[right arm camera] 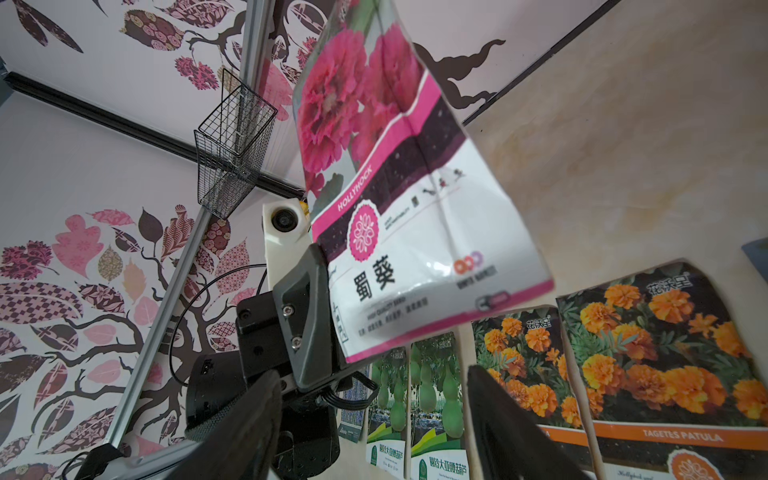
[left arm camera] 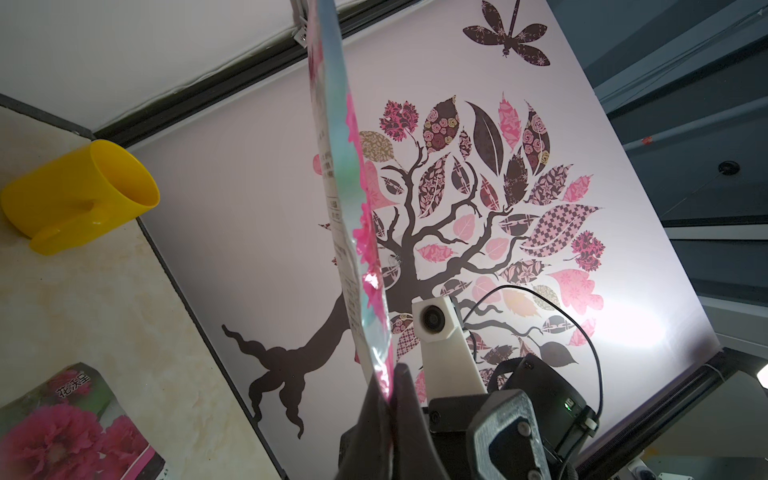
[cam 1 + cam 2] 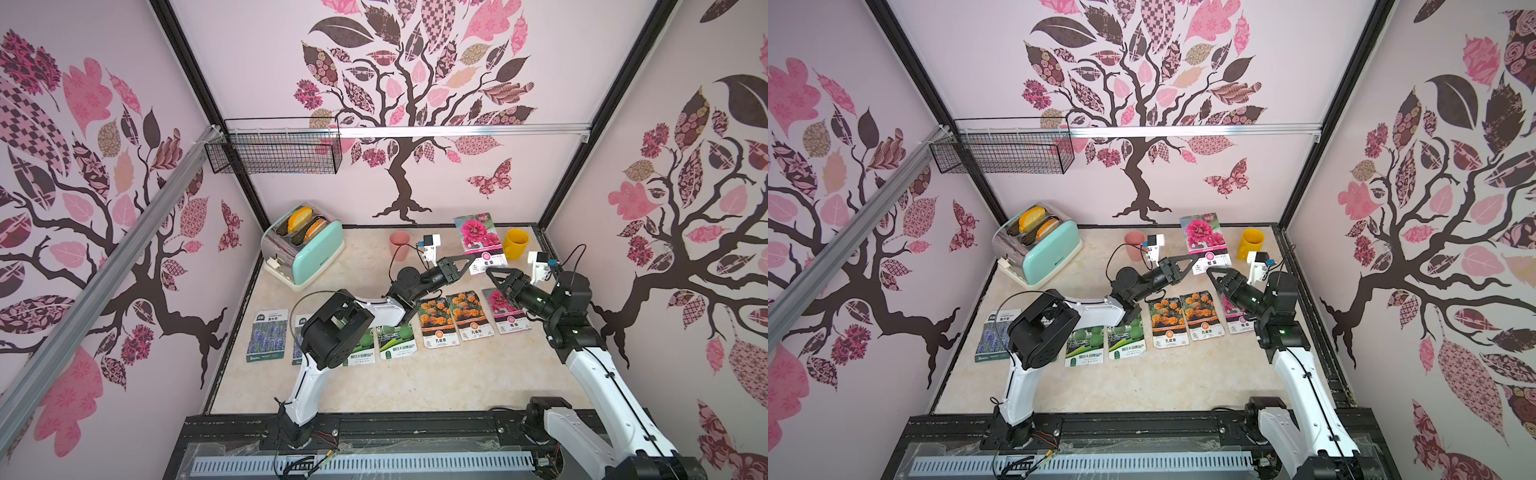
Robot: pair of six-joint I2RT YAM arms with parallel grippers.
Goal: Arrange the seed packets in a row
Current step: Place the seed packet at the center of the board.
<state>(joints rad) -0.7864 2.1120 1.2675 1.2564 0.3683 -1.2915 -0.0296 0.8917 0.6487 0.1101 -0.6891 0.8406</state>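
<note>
Pinching a hollyhock packet (image 3: 478,239) (image 3: 1204,239) by its lower corner with the left gripper (image 3: 473,262) (image 3: 1196,260), jaws pressed together on the glossy edge. Holding it upright and clear of the table (image 3: 395,386), toward the back, between the pink cup (image 3: 399,245) and the yellow cup (image 3: 515,243) in both top views. Turning its face (image 1: 415,187) to the right wrist camera: magenta blooms above, white label strip below, slightly creased. Presenting only its thin edge (image 2: 353,208) to the left wrist camera, running up from the closed fingers (image 2: 409,399).

Hovering the right gripper (image 3: 493,275) (image 3: 1213,273) (image 1: 372,372) just beside and below the packet's bottom edge, jaws spread, gripping nothing and not touching the packet.

Showing, nearer the front, a row of packets lying flat and face up, side by side:
- two lavender packets (image 3: 268,334) (image 3: 298,332) at the left end, the inner one half hidden behind the left arm (image 3: 332,328);
- two gourd packets (image 3: 359,352) (image 3: 397,343);
- two marigold packets (image 3: 436,322) (image 3: 467,316);
- a second hollyhock packet (image 3: 512,322) at the right end, partly covered by the right gripper from above.

Standing the toaster (image 3: 305,245) at the back left, well apart from the row.
</note>
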